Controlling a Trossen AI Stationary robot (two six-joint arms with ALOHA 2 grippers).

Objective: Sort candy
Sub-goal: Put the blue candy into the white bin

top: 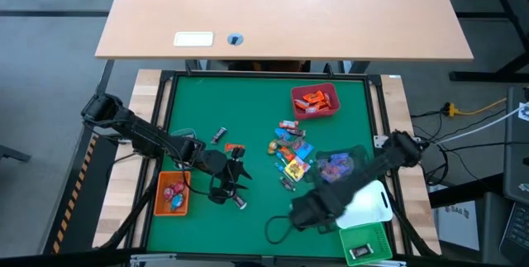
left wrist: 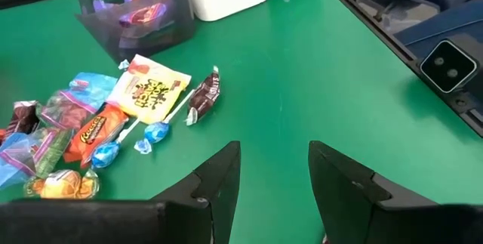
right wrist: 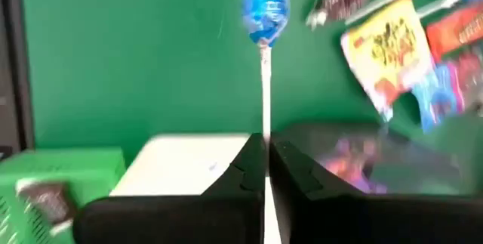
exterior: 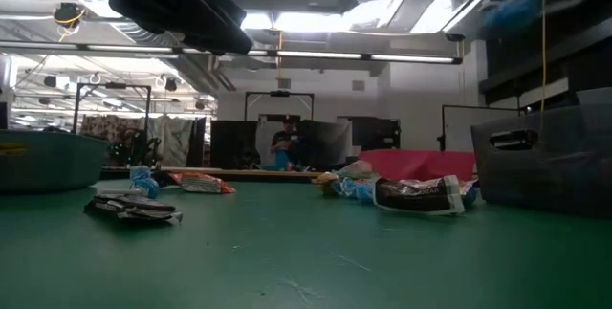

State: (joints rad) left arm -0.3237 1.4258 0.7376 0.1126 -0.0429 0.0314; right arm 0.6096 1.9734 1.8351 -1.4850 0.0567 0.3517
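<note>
- My left fingers hang released over open green counter, left of the candy pile.
- My right fingers clench a blue lollipop by its stick, right of that pile, left of the white bin.

Red bin, orange bin, green mat.

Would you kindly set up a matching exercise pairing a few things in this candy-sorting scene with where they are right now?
Things:
1. blue lollipop
2. orange-wrapped candies
3. left gripper
4. yellow packet

Places or states:
A. in the red bin
B. open over bare mat
C. lying in the loose pile on the mat
D. stick pinched in the right gripper

Pairs: 1-D, 2-A, 3-B, 4-C
</note>
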